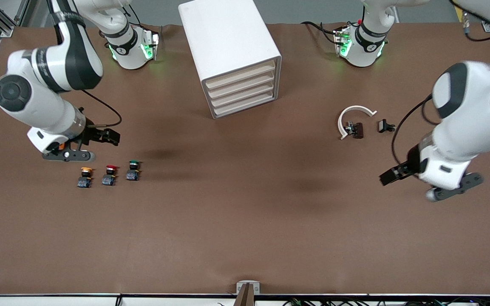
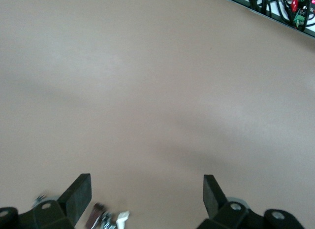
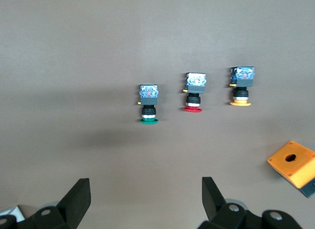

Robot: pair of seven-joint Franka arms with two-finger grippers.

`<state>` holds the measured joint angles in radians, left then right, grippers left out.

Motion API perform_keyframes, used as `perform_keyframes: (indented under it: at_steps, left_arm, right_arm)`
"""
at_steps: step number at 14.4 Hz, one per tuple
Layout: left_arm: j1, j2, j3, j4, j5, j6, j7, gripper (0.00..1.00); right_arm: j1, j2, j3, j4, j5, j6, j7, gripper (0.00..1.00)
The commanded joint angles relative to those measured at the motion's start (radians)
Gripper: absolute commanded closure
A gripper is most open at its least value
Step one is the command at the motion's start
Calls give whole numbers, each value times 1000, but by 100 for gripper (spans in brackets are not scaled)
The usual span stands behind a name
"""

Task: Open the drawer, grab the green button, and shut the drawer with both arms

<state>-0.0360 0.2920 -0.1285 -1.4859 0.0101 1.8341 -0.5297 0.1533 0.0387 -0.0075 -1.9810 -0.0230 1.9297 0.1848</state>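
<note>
Nothing is started: the lowest cream-fronted drawer (image 1: pixel 245 109) of the white boxy cabinet (image 1: pixel 228 38) is shut. Both black two-finger grippers, left (image 2: pixel 146 194) and right (image 3: pixel 145 197), hover released and empty; one must first pull this drawer.

The desk (image 1: pixel 245 221) is plain brown. The cabinet (image 1: pixel 223 38) is white, its drawer (image 1: pixel 245 107) fronts cream. Three buttons have black bodies and blue bases: a green cap (image 1: pixel 133 162), a red cap (image 1: pixel 111 168), a yellow cap (image 1: pixel 86 170). The arms (image 1: pixel 461 123) are white with black joints. An orange box (image 3: pixel 293 166) shows in the right wrist view.
</note>
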Motion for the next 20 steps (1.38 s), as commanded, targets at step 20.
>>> perform_keyframes:
  at_steps: [20]
  left_arm:
    - [33, -347, 67, -103, -13, -325, 372, 0]
  right_arm:
    - [-107, -82, 3, 372, 2, -406, -11, 0]
